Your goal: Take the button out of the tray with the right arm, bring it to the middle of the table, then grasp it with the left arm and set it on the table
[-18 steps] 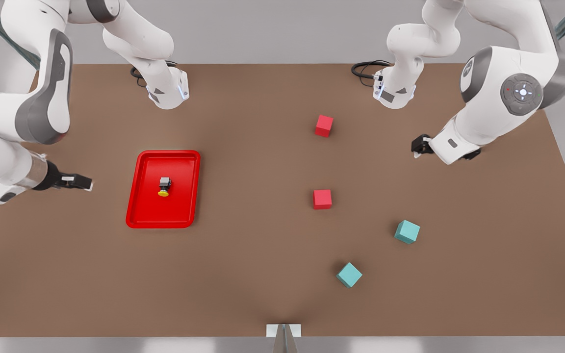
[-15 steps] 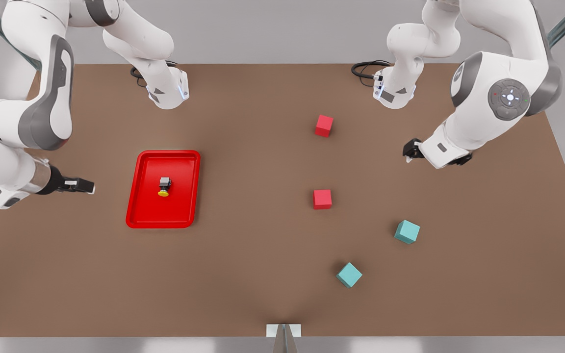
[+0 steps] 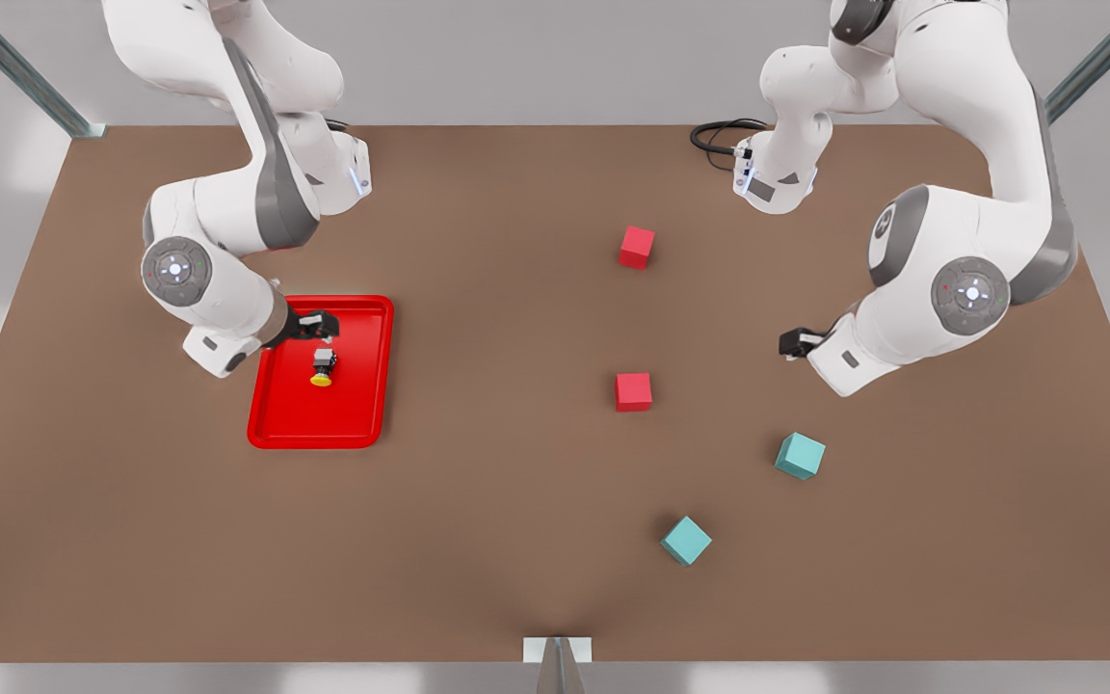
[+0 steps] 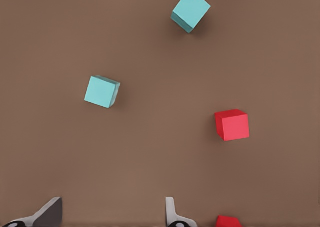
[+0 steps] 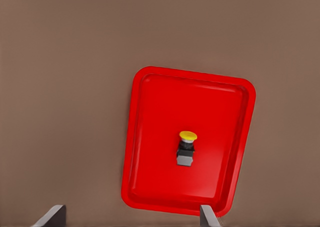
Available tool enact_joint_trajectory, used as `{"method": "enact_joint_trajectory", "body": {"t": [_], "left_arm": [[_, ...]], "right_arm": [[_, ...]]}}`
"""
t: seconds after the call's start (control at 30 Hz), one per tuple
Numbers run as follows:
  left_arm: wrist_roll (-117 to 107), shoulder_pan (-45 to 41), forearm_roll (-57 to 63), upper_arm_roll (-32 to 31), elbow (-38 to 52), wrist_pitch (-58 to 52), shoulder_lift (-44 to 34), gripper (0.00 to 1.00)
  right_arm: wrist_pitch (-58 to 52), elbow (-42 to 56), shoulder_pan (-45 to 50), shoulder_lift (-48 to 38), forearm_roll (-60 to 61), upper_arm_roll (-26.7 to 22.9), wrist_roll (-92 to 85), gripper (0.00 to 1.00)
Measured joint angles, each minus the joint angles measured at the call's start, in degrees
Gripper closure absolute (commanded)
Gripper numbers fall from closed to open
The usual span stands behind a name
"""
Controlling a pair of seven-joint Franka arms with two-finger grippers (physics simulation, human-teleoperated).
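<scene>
R gripper (image 3: 319, 326), jaws spread, hovers over tray (image 3: 271, 424) prob. to take button (image 3: 323, 366); L gripper (image 3: 791, 344), also spread, waits.

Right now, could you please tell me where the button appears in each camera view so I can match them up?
Front view: the button lies in the tray, at the front view's left, just below the right gripper.
Left wrist view: not in it; cubes on the table.
Right wrist view: button near the tray's middle.
Shared landmark: the tray, in the front and right wrist views.
</scene>
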Motion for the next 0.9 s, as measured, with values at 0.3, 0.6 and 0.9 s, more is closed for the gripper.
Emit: {"method": "enact_joint_trajectory", "body": {"t": [0.3,0.6,0.9], "left_arm": [[-1.1,-1.6,0.2,0.0,0.1,0.3,1.3,0.0],[-1.7,-2.1,0.4,0.1,-0.1,0.3,1.5,0.0],[-2.1,-2.1,0.4,0.1,0.0,-0.1,1.1,0.0]], "right_arm": [[8.4,-2.3,-3.9,3.9,-0.7,0.3,9.9,0.0],[13.4,-3.0,-3.8,10.8,-1.6,0.4,18.9,0.0],[19.9,-13.4,-22.3,13.2,-6.0,10.0,20.0,0.0]]}}
